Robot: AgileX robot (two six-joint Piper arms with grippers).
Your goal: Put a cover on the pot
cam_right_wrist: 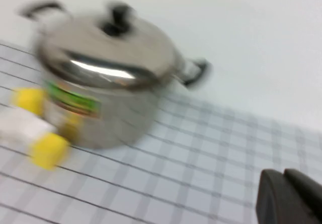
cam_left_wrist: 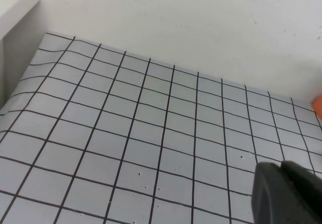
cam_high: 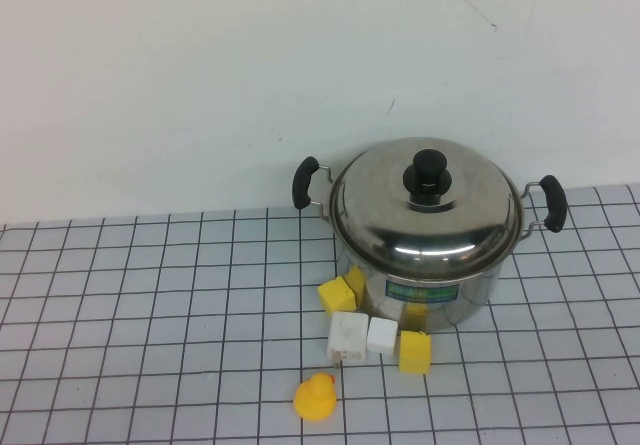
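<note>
One pot (cam_high: pixel 425 270) stands at the back right of the tabletop (cam_high: pixel 150 305), near the wall. One lid (cam_high: pixel 425 205) with a black knob sits on it. It has two black handles. A green label (cam_high: pixel 432 291) is on its front, but I cannot read the words. In front lie two yellow blocks (cam_high: pixel 415 351), two white blocks (cam_high: pixel 348 337) and one yellow duck (cam_high: pixel 316 398). The left hand (cam_left_wrist: pixel 287 194) hangs over bare squares. The right hand (cam_right_wrist: pixel 289 196) is near the pot. Both hands are clenched.
</note>
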